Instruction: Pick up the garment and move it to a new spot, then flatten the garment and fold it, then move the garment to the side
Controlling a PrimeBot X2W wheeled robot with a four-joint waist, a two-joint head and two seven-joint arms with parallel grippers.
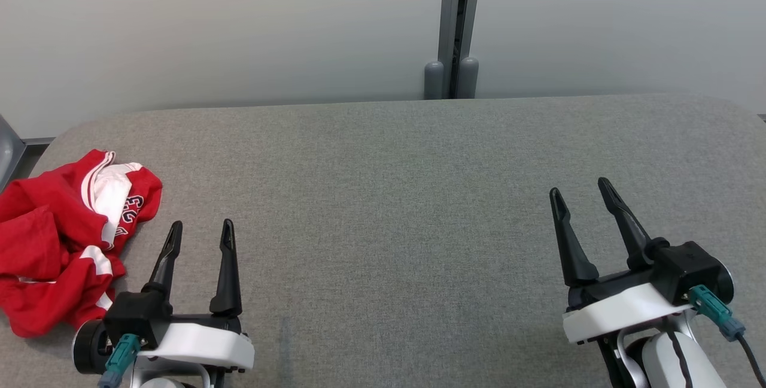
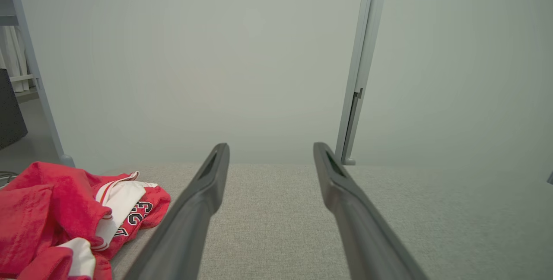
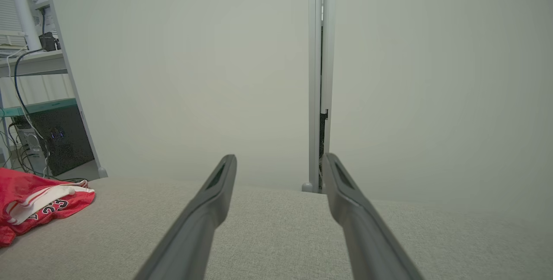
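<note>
Left tool, jaws apart and empty, is just right of the crumpled garment.

Before me a wide grey fabric-covered table with rounded far corners, behind it I see pale partition panels, a grey metal post at their join, beyond the table's edge a dark computer tower under a shelf with trailing cables
</note>
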